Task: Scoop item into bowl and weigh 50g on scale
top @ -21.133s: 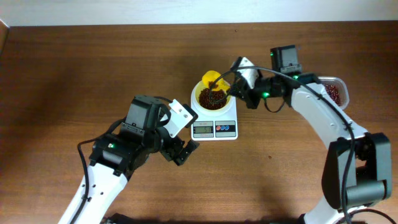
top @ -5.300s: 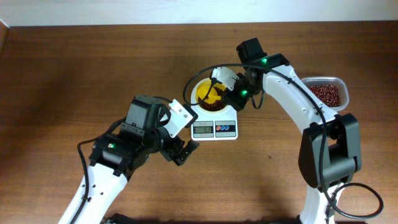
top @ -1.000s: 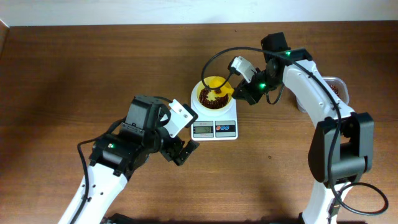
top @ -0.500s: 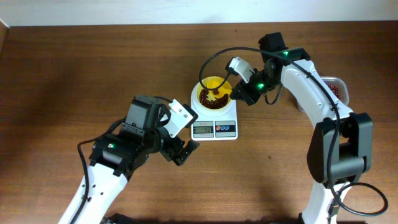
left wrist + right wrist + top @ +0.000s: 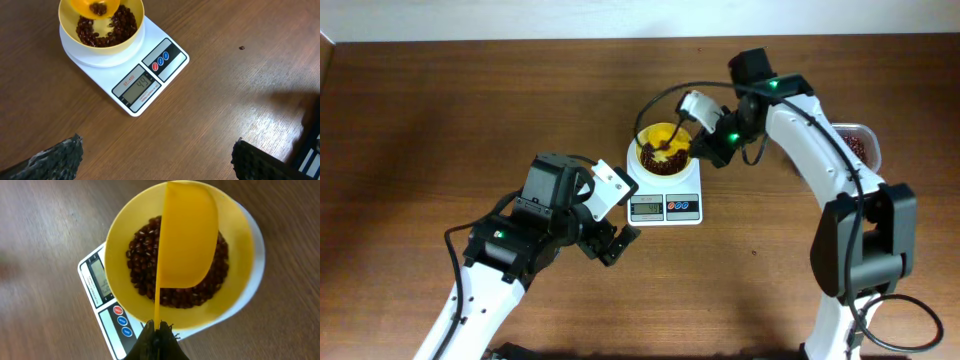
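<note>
Overhead: R arm (image 5: 817,135) arched over bowl (image 5: 642,160), R gripper (image 5: 696,148) clamped on scoop (image 5: 661,133); L arm (image 5: 505,250) bent, L gripper (image 5: 620,214) wide open.

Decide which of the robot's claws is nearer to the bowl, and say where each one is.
Right. The right claw holds a scoop just over the bowl; the left claw hangs open over the table, beyond the display end of the scale.

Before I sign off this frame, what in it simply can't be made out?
Container: overhead, mostly hidden behind the right arm; how full it is cannot be judged.
Scale display: blurred and slanted in the right wrist view.
Scoop: cut off by the top edge in the left wrist view; its full load is unseen.
</note>
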